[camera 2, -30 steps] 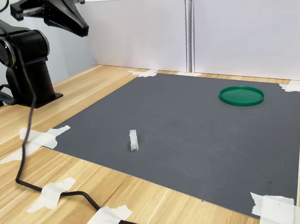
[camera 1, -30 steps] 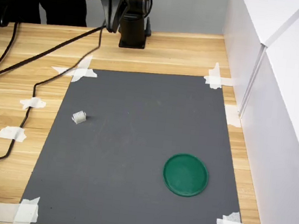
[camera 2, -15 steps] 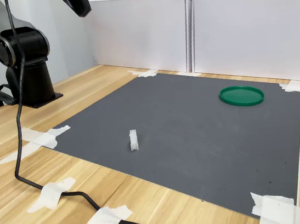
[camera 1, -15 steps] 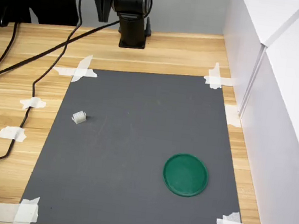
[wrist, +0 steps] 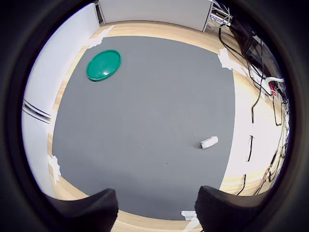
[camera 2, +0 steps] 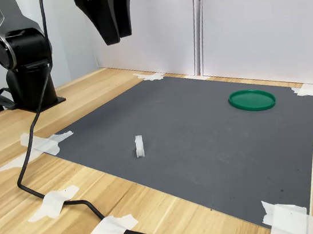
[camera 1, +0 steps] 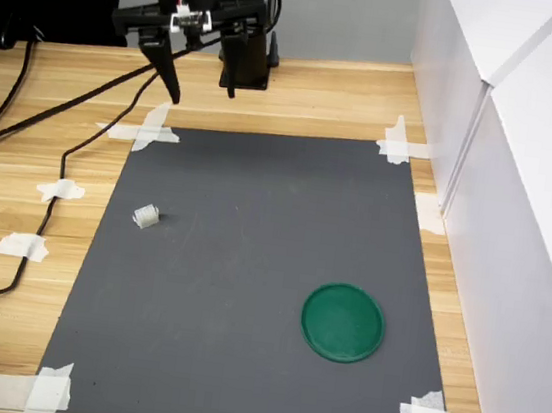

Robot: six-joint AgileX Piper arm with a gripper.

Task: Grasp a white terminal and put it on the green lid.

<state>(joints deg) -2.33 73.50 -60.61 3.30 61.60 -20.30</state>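
The white terminal (camera 1: 146,216) (camera 2: 139,146) (wrist: 209,142) lies on the grey mat near the first exterior view's left edge of the mat. The green lid (camera 1: 342,322) (camera 2: 252,100) (wrist: 103,65) rests flat on the mat toward the first exterior view's lower right. My gripper (camera 1: 200,88) (camera 2: 118,36) (wrist: 154,212) hangs high in the air over the far edge of the mat, close to the arm's base. It is open and holds nothing. Both the terminal and the lid are well away from it.
The grey mat (camera 1: 249,264) is taped to a wooden table with white tape strips (camera 1: 144,133). White wall panels (camera 1: 519,196) stand along the first exterior view's right. A black cable (camera 1: 42,228) runs along the mat's left side there. The arm's base (camera 2: 26,70) stands behind the mat.
The gripper has swung out from over the arm's base toward the mat, its fingers now spread wide. The terminal and the lid have not moved.
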